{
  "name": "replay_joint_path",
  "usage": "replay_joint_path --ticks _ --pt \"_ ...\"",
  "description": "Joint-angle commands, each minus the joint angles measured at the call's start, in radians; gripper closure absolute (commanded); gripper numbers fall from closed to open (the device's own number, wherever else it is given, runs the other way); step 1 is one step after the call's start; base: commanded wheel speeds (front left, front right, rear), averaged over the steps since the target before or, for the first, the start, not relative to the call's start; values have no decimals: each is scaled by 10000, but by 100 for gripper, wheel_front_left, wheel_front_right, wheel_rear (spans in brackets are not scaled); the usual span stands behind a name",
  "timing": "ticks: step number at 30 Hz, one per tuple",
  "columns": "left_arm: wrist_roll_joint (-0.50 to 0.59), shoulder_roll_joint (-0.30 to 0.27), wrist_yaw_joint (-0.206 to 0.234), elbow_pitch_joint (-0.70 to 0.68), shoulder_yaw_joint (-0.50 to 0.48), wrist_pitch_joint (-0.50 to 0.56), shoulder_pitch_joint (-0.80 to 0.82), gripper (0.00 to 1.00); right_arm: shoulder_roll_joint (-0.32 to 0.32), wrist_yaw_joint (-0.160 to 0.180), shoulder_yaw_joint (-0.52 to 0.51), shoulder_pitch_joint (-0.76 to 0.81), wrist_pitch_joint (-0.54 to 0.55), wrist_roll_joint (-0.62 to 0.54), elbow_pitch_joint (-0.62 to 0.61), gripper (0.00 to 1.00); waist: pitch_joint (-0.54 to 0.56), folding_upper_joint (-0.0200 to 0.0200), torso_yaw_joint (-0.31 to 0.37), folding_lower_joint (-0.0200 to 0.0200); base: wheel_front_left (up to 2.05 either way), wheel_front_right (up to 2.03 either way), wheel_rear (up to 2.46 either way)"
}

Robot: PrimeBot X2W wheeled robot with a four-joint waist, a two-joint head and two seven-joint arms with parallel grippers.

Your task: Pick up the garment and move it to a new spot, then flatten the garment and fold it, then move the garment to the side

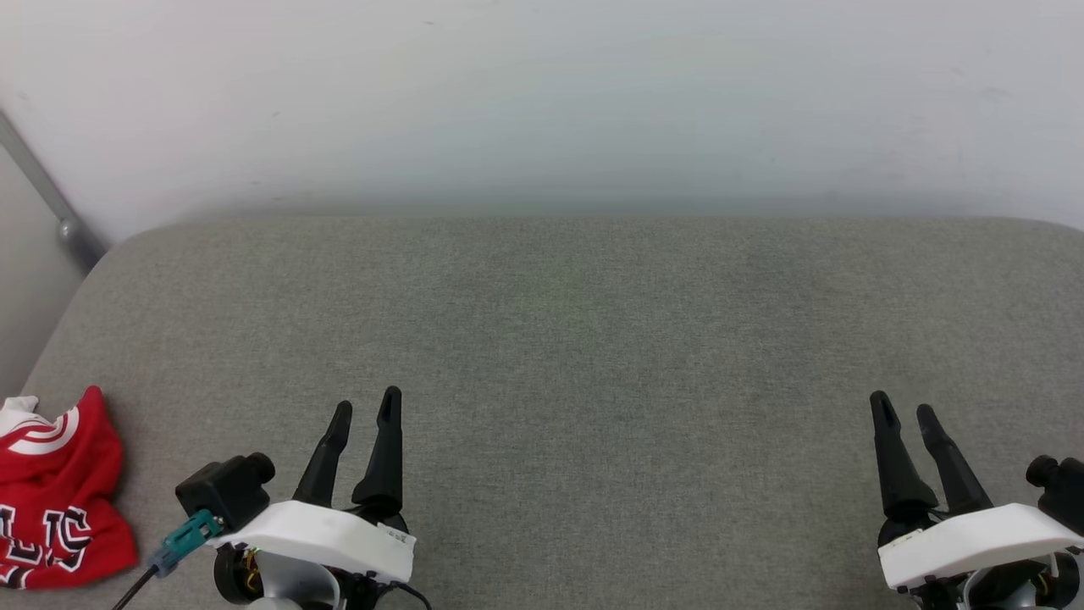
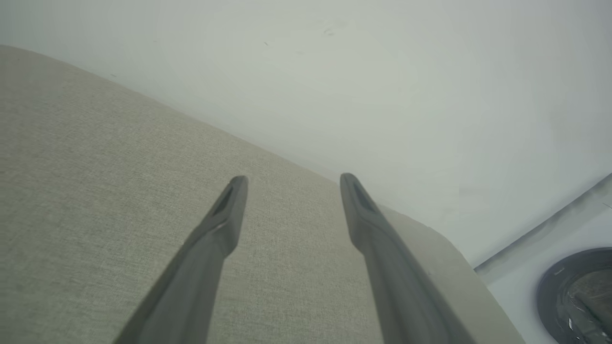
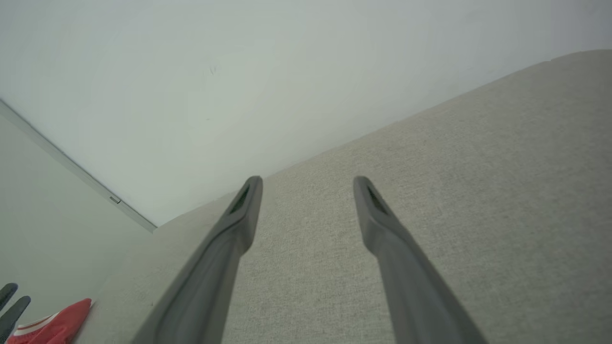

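Grey woven padded surface, wide and flat, rounded along its far edge and at the far-left corner. Pale plain wall directly behind the far edge; a grey metal strip runs slantwise down the wall at the left corner. In the left wrist view the surface drops off at a rounded edge to pale floor, where a dark round object sits, too blurred to identify. The middle and right of the surface are open fabric, from the grippers out to the far edge. Garment: red, crumpled in a heap at the near-left edge of the surface, with a white-and-red striped trim on top and black white-outlined letters lower down; part is cut off by the frame. Left gripper: low over the near-left area, just right of the garment but apart from it, fingers spread and empty, pointing toward the wall. A black camera block with a teal connector on its wrist sits between its fingers and the garment. Right gripper: near-right, well apart from the garment, fingers likewise spread, nothing between them.
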State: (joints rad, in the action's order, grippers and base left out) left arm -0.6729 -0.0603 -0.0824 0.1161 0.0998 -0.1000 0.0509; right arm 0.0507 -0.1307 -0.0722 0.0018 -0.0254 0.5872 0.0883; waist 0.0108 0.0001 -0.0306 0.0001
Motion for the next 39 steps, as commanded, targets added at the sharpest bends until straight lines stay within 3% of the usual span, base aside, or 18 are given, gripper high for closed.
replay_joint_path --ticks 1,22,39 --pt "358 -105 78 -125 94 -99 87 0 5 0 15 -29 -14 -390 -204 0 4 -1 -7 -1 0 0 0" --pt "2586 -404 618 171 712 -672 173 0 2 0 16 315 15 -3046 -666 0 19 -1 -122 -1 0 0 0" --pt "3944 -456 752 291 929 -1070 184 0 -1 0 5 522 -119 -4576 -935 0 35 -1 -244 -1 0 0 0"
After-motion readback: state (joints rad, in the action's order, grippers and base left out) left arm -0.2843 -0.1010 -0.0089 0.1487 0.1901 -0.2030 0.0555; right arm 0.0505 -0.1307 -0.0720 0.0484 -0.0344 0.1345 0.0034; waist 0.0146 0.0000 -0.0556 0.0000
